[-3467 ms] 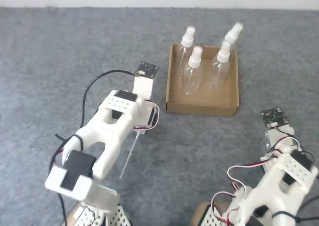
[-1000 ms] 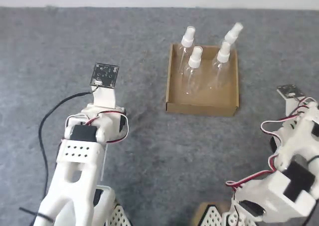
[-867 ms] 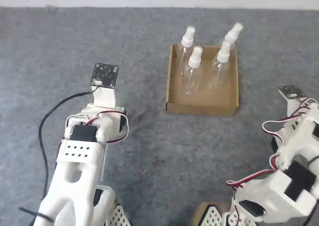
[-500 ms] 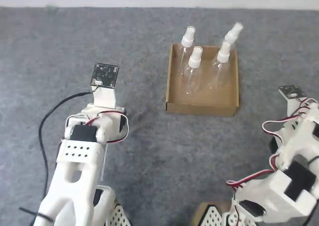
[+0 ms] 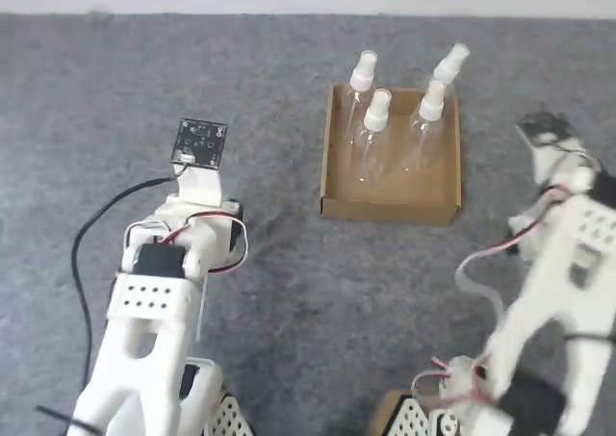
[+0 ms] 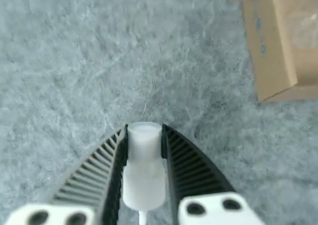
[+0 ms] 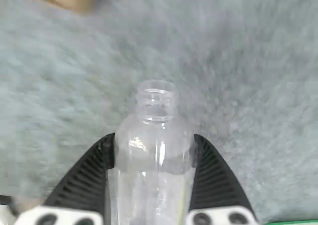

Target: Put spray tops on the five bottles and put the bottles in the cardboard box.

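The left claw (image 6: 144, 129) is shut tight on a white spray top (image 6: 144, 160). The fat end of the top sits at the claw's tips. Its thin tube runs back toward the wrist.

The right claw (image 7: 154, 138) is closed around a clear bottle (image 7: 156, 153). The bottle lies along the claw, and its open neck (image 7: 156, 98) sticks out past the tips. It has no top on it yet.

The cardboard box (image 5: 390, 208) sits on the grey desk (image 5: 144, 70), ahead of both claws. It is off to the right of the left one and off to the left of the right one. Four bottles (image 5: 371, 142) with tops on stand in it, so I think this is the last bottle.

What matters next is lining up the top and the neck. The bottle is well off to the right of the left claw. The two claws would have to come together, with the tube pointing into the open neck. The tube points back from the tips, so the left claw may need to turn a lot.
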